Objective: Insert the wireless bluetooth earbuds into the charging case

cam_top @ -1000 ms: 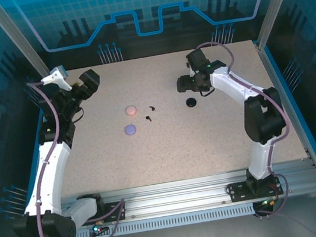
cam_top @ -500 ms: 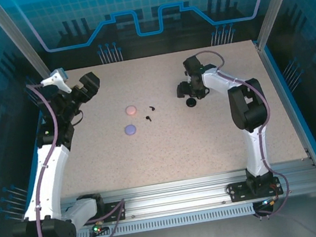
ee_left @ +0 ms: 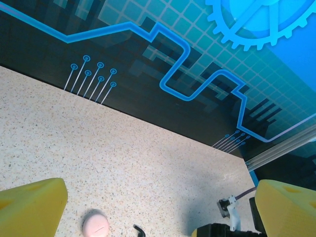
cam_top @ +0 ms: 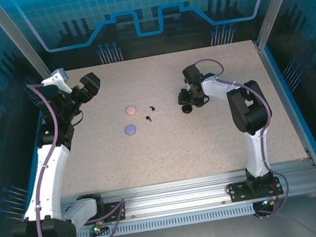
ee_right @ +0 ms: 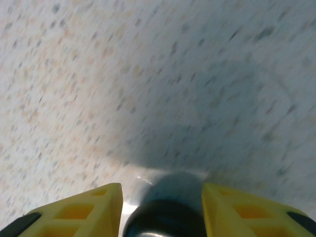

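The right gripper (ee_right: 162, 190) sits around the black case (ee_right: 165, 217); I cannot tell if it squeezes. The left gripper (ee_left: 160, 197) is wide apart. The earbuds (cam_top: 148, 118) lie mid-table. If pinched off-centre, the case could pop out

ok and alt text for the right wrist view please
A round black case sits between the right gripper's two yellow fingers at the bottom edge, over a blurred speckled table. Whether the fingers touch the case cannot be told.
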{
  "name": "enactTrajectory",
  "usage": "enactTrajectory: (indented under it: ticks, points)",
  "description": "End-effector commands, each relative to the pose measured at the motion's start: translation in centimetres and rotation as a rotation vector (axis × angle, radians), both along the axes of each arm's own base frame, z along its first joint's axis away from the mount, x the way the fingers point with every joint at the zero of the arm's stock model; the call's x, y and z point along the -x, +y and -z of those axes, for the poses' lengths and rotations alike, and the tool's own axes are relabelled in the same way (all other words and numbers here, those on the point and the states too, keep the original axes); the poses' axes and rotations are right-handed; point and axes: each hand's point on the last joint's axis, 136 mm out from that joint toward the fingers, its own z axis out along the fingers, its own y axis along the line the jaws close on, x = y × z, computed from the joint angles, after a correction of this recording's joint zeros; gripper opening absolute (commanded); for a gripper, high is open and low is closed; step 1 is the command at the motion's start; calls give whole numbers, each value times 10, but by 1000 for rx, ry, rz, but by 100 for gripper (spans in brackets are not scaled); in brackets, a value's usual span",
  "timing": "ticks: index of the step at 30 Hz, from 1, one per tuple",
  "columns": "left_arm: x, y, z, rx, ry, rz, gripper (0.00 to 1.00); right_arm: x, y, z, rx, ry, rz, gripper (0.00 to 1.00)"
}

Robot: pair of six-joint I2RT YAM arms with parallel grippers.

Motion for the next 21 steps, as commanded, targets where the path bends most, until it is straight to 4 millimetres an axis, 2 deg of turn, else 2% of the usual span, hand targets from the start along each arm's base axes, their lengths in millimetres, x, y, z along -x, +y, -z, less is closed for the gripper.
enactTrajectory:
  ticks: [1,6,9,12,16,21]
  points:
    - [4,-5,-5,19,-20,28,99,27,37,-11,-66,4,-52,46]
    - [5,-8,-1,26,-11,41,99,59,77,-31,-110,-38,-124,48]
    - [6,-9,2,38,-2,45,99,75,91,-49,-99,-82,-148,60]
    - [8,-10,6,57,14,52,99,84,87,-68,-69,-135,-125,69]
    - [12,-8,10,96,25,23,99,90,72,-86,-23,-199,-87,71]
    - [14,-3,18,126,22,-13,99,91,61,-86,58,-201,-103,73]
